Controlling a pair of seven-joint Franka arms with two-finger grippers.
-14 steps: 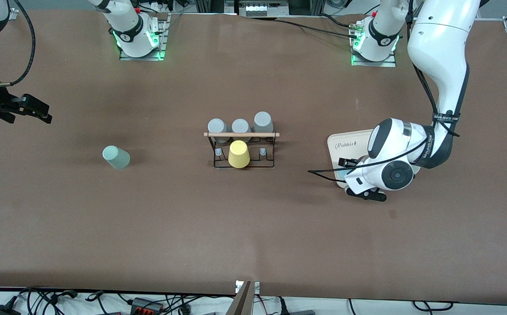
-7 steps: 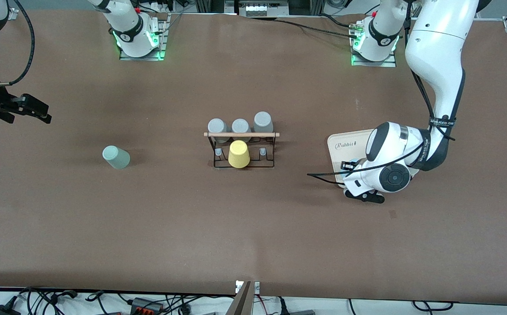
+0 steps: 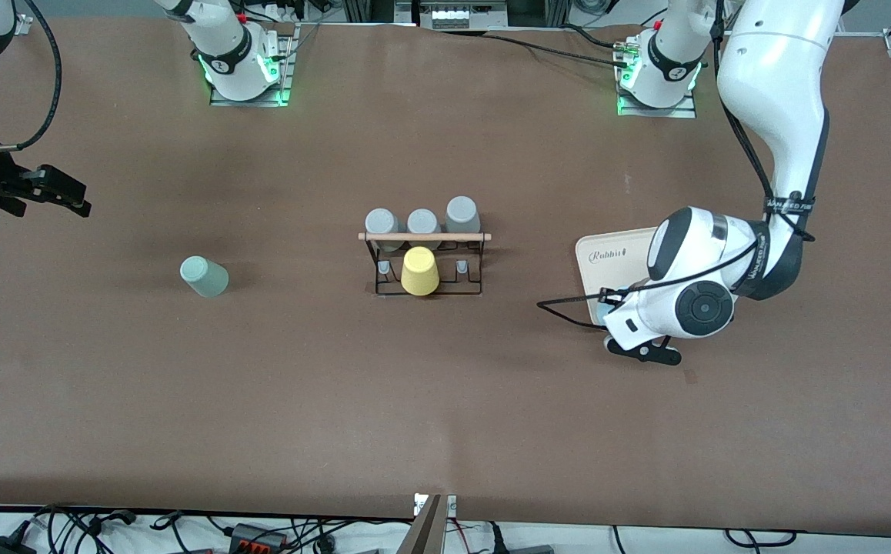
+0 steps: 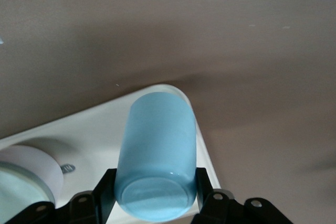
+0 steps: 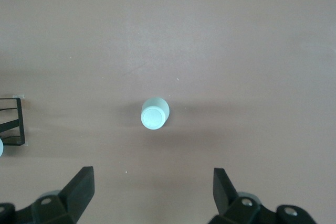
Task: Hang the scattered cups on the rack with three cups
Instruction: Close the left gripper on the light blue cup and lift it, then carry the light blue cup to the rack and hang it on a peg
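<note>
Lower right of the front frame, my left gripper (image 3: 613,327) is clamped on the light blue cup (image 4: 156,156) over the corner of the white tray (image 3: 607,258); the wrist view shows a finger (image 4: 107,187) pressed on each side of the wall near its base. The cup looks glossy and rigid, probably light but slippery and chippable, so I judge a firm mid-wall squeeze safest. At mid frame the rack (image 3: 424,261) carries a yellow cup (image 3: 419,271) under its wooden rod (image 3: 424,237), with three grey cups (image 3: 423,221) just above. At left, the sage green cup (image 3: 204,277) sits upside down on the counter (image 3: 445,400). At the upper left edge my right gripper (image 5: 152,192) waits above it, jaws wide, holding nothing.
</note>
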